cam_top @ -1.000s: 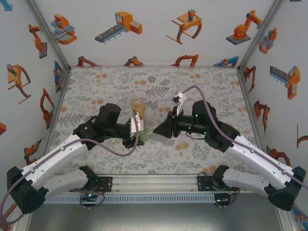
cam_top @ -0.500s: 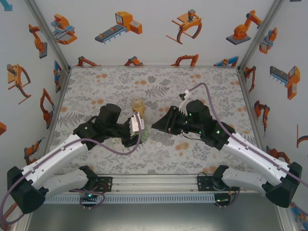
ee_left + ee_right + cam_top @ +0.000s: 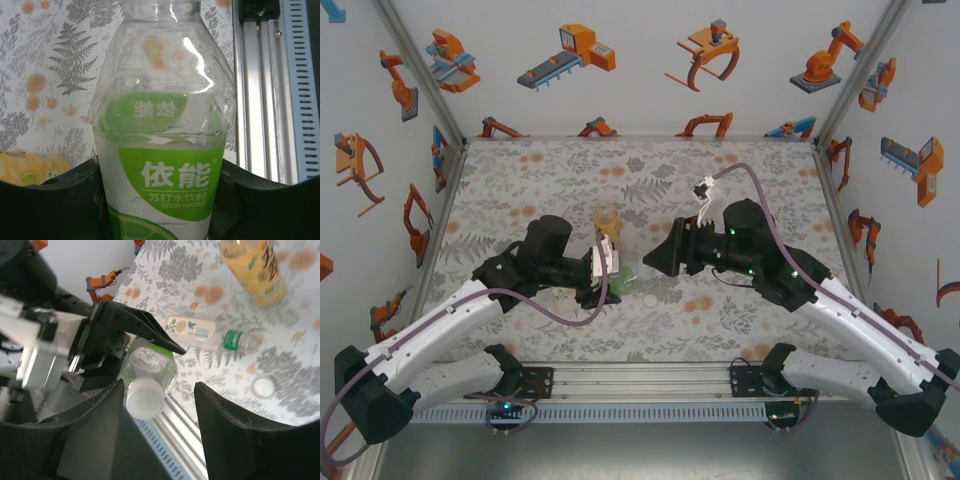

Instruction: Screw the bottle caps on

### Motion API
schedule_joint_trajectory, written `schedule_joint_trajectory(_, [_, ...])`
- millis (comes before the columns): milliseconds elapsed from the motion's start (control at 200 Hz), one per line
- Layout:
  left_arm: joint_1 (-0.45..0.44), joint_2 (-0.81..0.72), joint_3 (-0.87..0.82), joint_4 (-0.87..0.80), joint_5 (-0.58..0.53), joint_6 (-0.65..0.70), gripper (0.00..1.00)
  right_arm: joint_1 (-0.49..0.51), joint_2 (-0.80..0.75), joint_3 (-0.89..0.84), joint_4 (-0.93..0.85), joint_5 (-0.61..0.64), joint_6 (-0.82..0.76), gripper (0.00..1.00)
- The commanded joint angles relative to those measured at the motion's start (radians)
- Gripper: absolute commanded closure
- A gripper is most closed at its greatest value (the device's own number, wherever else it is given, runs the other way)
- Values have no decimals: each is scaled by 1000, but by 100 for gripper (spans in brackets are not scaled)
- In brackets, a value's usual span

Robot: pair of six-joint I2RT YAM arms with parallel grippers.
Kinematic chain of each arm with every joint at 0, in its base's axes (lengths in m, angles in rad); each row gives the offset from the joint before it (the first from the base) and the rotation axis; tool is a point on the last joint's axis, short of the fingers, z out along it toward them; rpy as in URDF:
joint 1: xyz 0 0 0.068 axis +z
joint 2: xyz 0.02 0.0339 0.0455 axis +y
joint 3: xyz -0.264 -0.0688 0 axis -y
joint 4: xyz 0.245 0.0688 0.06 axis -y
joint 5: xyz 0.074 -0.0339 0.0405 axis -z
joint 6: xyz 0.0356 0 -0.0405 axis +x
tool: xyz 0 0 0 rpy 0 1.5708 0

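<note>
My left gripper [image 3: 162, 202] is shut on a clear soda-water bottle [image 3: 162, 150] with a green label, holding it tipped to the right at mid-table [image 3: 624, 272]. A white bottle cap [image 3: 145, 401] sits on that bottle's neck. My right gripper [image 3: 159, 390] is open around this cap: its left finger is close beside it and its right finger stands well clear. In the top view the right gripper [image 3: 653, 262] is just right of the bottle. A second white cap [image 3: 263, 387] lies loose on the table [image 3: 651, 299]. A green band [image 3: 232, 340] is around a pale-labelled bottle [image 3: 192, 330] that lies on its side.
An amber tea bottle [image 3: 607, 218] stands just behind the held bottle, and shows in the right wrist view [image 3: 252, 270] too. The metal rail [image 3: 640, 382] at the table's near edge runs below both arms. The patterned tabletop [image 3: 770, 180] stretches to the back and right.
My right gripper has opened and let go of the white cap, which stays on the bottle neck. Its wrist has turned and drawn slightly back to the right. The left arm holds still.
</note>
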Motion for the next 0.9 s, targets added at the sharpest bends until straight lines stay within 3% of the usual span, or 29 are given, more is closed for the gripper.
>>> schedule_joint_trajectory(0, [-3,-10,24,7,79,24,100,-1,-62,37,-5,-104,-388,46])
schedule_joint_trajectory(195, [-4,-8,28,-4,125,33,100,2,-110,23,-29,-360,-802,47])
schedule_joint_trajectory(350, [-3,-4,31,-11,140,36,100,1,-107,-8,-26,-450,-1006,46])
schedule_joint_trajectory(896, [-3,4,35,-15,172,34,100,3,13,8,-3,-533,-1065,46])
